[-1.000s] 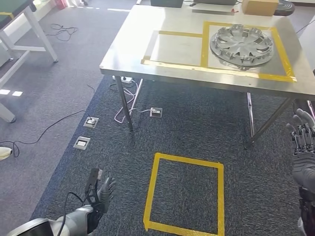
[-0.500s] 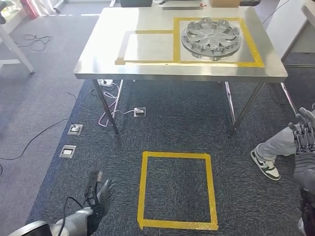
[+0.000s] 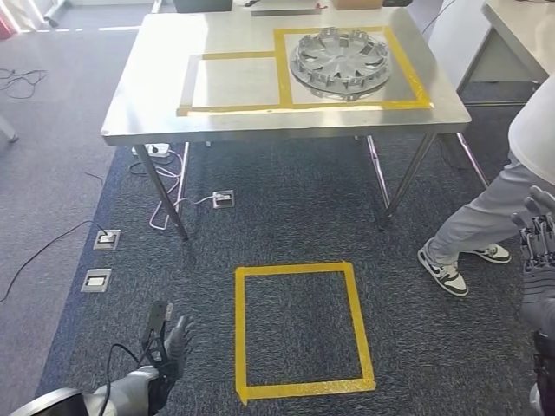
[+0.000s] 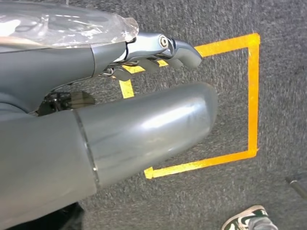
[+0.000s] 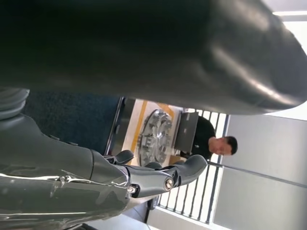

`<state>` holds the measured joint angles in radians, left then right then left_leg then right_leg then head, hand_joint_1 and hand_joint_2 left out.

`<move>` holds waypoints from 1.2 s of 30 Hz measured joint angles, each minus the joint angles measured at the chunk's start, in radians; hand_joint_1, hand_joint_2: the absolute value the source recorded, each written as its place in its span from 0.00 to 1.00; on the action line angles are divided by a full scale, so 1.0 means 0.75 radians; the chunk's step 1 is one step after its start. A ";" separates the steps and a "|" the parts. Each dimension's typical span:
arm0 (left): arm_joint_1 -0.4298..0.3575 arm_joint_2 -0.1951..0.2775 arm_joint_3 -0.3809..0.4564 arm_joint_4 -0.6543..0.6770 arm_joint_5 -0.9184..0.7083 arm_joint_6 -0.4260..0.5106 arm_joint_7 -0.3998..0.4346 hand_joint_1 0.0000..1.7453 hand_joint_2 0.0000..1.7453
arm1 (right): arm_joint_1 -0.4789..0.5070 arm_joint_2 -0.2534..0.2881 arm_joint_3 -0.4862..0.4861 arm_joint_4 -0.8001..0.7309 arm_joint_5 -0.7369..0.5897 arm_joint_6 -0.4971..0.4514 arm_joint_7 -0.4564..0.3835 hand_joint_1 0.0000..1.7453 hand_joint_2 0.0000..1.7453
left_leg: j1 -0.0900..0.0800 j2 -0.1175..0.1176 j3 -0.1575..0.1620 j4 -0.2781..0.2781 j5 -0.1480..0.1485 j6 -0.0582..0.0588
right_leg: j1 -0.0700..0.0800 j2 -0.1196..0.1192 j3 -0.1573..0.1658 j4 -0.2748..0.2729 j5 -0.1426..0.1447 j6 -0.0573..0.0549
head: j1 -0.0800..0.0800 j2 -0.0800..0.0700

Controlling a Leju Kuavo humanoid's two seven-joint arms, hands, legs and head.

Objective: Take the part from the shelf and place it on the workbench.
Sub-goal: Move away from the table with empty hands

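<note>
On the workbench (image 3: 131,113) lies the part (image 3: 340,61), apparently flat.

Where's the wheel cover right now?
In the head view, the wheel cover lies on the steel table, inside the right taped rectangle, straight ahead beyond the floor square.

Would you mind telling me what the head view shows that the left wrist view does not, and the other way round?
Head view alone: the steel workbench, the silver wheel cover lying in its right-hand taped outline, the floor sockets, the right hand, and a person's grey trouser legs.
Left wrist view alone: the left hand's thick grey thumb close up.
Both: the yellow tape square on the carpet, the left hand, and a person's shoe.
</note>
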<state>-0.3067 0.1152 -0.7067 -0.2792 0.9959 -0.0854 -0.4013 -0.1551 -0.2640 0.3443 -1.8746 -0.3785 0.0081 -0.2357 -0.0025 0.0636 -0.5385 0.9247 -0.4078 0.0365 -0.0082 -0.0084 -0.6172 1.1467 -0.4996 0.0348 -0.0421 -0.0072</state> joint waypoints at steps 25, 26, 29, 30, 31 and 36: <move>0.005 0.017 0.023 -0.003 0.030 0.007 -0.028 0.00 0.00 | -0.080 0.002 0.050 -0.002 -0.020 -0.024 -0.018 0.00 0.00 | 0.008 -0.108 -0.026 0.012 0.015 -0.017 | 0.008 0.100 0.052 -0.201 0.064 -0.016 | -0.011 0.000; 0.008 0.018 0.026 -0.003 0.034 0.003 -0.032 0.00 0.00 | -0.086 0.002 0.054 -0.001 -0.021 -0.025 -0.019 0.00 0.00 | 0.008 -0.093 -0.026 0.010 0.015 -0.013 | 0.008 0.060 0.016 -0.121 0.019 -0.010 | -0.007 0.000; 0.020 0.019 0.031 -0.003 0.021 0.003 -0.037 0.00 0.00 | -0.081 0.001 0.063 0.003 -0.020 -0.036 -0.026 0.00 0.00 | 0.006 -0.049 -0.028 0.011 0.014 -0.008 | 0.002 0.021 -0.096 0.144 -0.092 0.003 | 0.000 0.000; 0.022 0.017 0.031 -0.003 0.011 0.008 -0.037 0.00 0.00 | -0.073 0.001 0.064 0.004 -0.018 -0.041 -0.029 0.00 0.00 | 0.006 -0.034 -0.028 0.011 0.014 -0.009 | 0.000 0.019 -0.096 0.154 -0.085 0.005 | 0.001 0.000; 0.022 0.013 0.031 -0.003 0.001 0.014 -0.036 0.00 0.00 | -0.065 0.001 0.063 0.005 -0.016 -0.045 -0.032 0.00 0.00 | 0.006 -0.021 -0.028 0.011 0.013 -0.009 | -0.002 0.014 -0.068 0.106 -0.054 0.005 | 0.001 0.000; 0.015 -0.009 0.031 -0.004 -0.024 0.025 -0.028 0.00 0.00 | -0.034 0.001 0.050 -0.009 0.001 -0.058 -0.026 0.00 0.00 | -0.003 0.039 -0.016 0.014 0.006 -0.030 | 0.018 -0.072 0.127 -0.285 0.079 -0.022 | -0.001 0.000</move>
<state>-0.2957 0.1083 -0.6832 -0.2819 0.9778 -0.0664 -0.4225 -0.1803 -0.2634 0.3818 -1.8815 -0.3777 -0.0352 -0.2555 -0.0046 0.0925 -0.5505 0.9350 -0.4036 0.0142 0.0050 -0.0622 -0.5219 0.9326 -0.4402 0.0183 -0.0429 -0.0072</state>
